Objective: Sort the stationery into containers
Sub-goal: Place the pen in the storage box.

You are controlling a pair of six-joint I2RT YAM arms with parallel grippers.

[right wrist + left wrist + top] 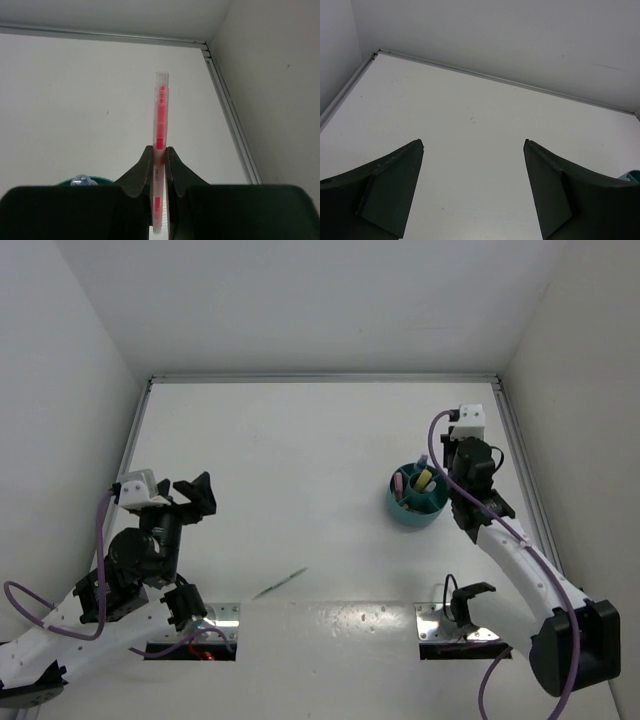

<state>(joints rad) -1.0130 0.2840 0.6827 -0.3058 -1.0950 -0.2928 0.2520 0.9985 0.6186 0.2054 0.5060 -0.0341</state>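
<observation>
My right pincer (158, 150) is clamped on the thin translucent pink plastic pen (160, 110), low on its barrel, seemingly over the round teal plastic cup (412, 518). Light, stiff, likely slick: grip mid-barrel. Left pincer (473, 143) gapes, empty.

Only a small dark print along the barrel of the pink pen (160, 117) (too blurred to read).

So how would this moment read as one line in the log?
right end effector: shut on pink pen, near teal cup | left end effector: open, empty | green pen: lying on table
</observation>
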